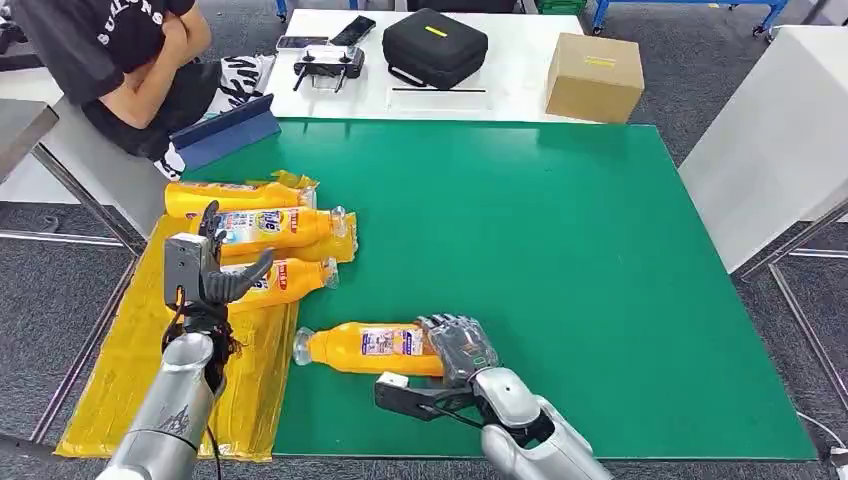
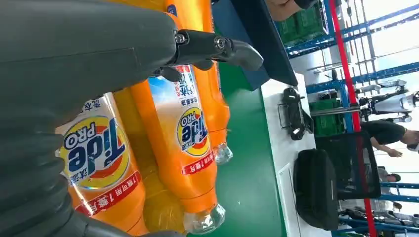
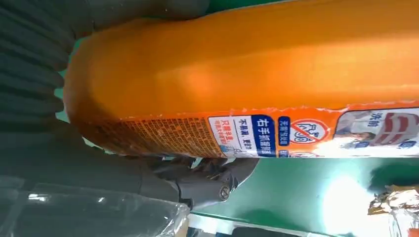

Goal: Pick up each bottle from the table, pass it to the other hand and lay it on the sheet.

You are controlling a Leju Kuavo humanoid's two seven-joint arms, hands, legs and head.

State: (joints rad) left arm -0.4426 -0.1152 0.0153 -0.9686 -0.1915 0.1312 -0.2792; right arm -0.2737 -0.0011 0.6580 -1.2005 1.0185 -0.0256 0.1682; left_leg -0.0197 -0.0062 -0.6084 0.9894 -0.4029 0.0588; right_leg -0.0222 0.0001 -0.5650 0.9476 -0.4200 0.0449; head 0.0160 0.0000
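An orange Tide bottle (image 1: 365, 347) lies on the green mat (image 1: 560, 250), cap toward the yellow sheet (image 1: 130, 370). My right hand (image 1: 455, 350) grips its base, fingers (image 1: 452, 325) over the top and thumb (image 1: 400, 390) along the near side. Up close, the orange bottle (image 3: 257, 84) lies against my right hand (image 3: 74, 163). Three more orange bottles (image 1: 265, 228) lie side by side on the sheet. Held up over the nearest of them, my left hand (image 1: 210, 265) has its fingers apart and holds nothing. Two of these labelled bottles (image 2: 190, 133) show past my left hand (image 2: 74, 59).
A person (image 1: 130, 60) sits at the far left corner beside a blue tablet (image 1: 225, 132). On the white table behind are a black case (image 1: 433, 45), a cardboard box (image 1: 595, 77), a controller (image 1: 328, 66) and phones. Another white table (image 1: 780, 130) stands at the right.
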